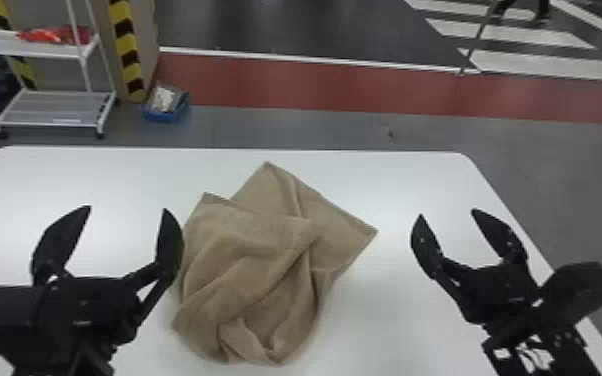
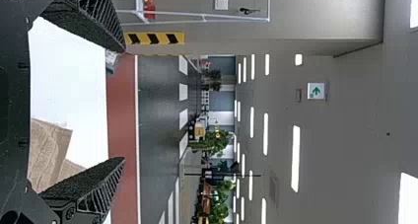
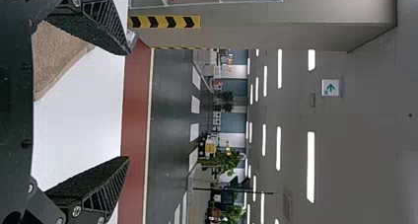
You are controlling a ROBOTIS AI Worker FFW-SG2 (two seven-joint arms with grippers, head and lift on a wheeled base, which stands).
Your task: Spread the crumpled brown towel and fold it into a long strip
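The brown towel lies crumpled around the middle of the white table, its near part bunched into loose folds and its far part flatter, with one corner pointing away and another out to the right. A layer is turned over on itself across the middle, so the cloth probably has to be opened before any strip can be made. The left gripper is just left of the towel, its two fingers wide apart with nothing between them; whether the inner one touches the cloth I cannot tell. The right gripper is well apart on the right, its fingers also parted and empty. Having one on each side seems to suit a two-handed job: each could take an edge and pull outward. Both point forward rather than down, so they would likely need to tilt and lower first. Pinching several layers together could drag the bunch along unopened.
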